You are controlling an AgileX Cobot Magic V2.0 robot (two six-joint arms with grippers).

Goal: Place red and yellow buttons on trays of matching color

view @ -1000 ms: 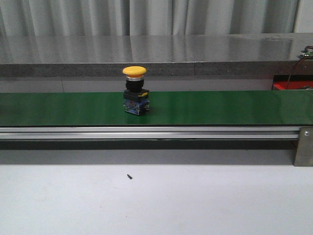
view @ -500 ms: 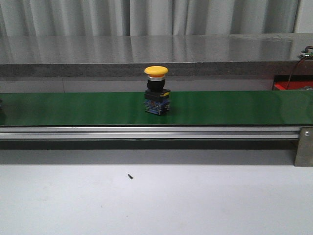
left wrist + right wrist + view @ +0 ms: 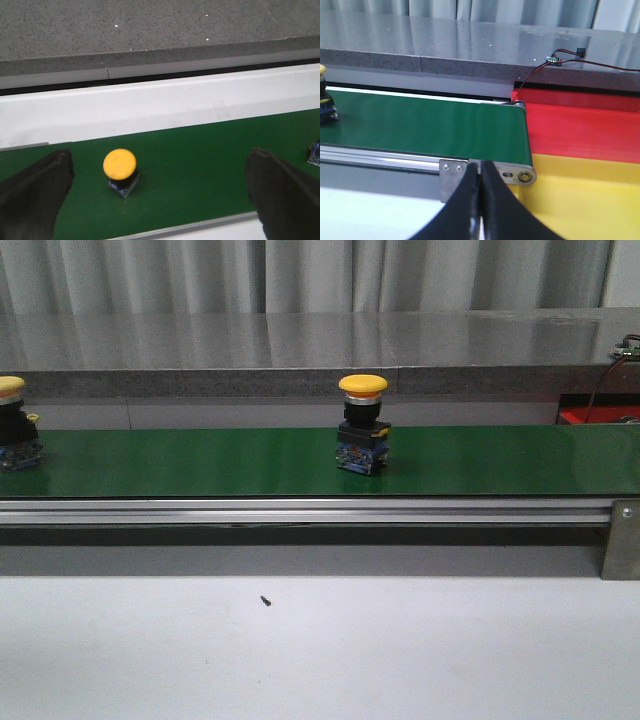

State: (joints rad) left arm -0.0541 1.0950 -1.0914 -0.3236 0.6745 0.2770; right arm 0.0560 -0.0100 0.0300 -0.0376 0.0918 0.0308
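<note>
Nearest the lens, the right pincer point(image 3: 480, 200) shows its two dark fingers pressed together, holding nothing, hanging before the end of the green conveyor belt point(image 3: 430, 127). Just beyond that end lie the yellow tray point(image 3: 580, 195) and, farther back, the red tray point(image 3: 585, 130). Over the belt, the left pincer point(image 3: 160, 195) is spread wide, its fingers point(image 3: 35, 197) well apart and touching nothing; a yellow button point(image 3: 120, 165) stands upright between them on the green surface. From the front, another yellow button point(image 3: 362, 425) stands upright near the belt's middle, while the first sits at the far left edge. Behind the belt runs a grey counter point(image 3: 320, 340), backed by curtains point(image 3: 300, 270).
</note>
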